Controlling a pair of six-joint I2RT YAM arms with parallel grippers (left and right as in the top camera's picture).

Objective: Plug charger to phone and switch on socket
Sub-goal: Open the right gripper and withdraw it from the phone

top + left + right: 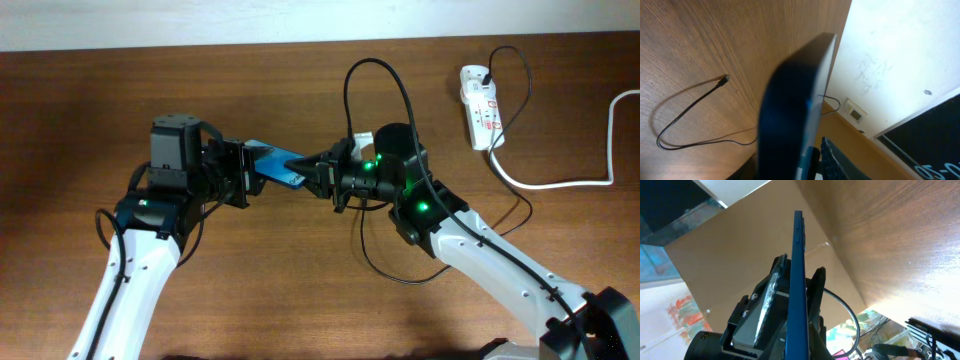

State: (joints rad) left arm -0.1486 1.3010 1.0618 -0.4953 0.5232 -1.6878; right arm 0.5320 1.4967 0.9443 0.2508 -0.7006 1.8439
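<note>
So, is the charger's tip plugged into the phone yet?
No, the charger tip lies loose on the table, apart from the phone.

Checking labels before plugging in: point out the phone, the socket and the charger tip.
phone point(275, 167): overhead, blue screen.
socket point(480, 108): overhead, white face.
charger tip point(726, 78): left wrist, cable's connector end.

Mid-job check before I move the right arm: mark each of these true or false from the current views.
1. The left gripper grips the phone. True.
2. The charger's connector tip is plugged into the phone. False: it lies loose on the table.
3. A black plug sits in the power strip. True.
4. The power strip lies beside the left arm. False: it is at the far right of the table, beyond the right gripper.
</note>
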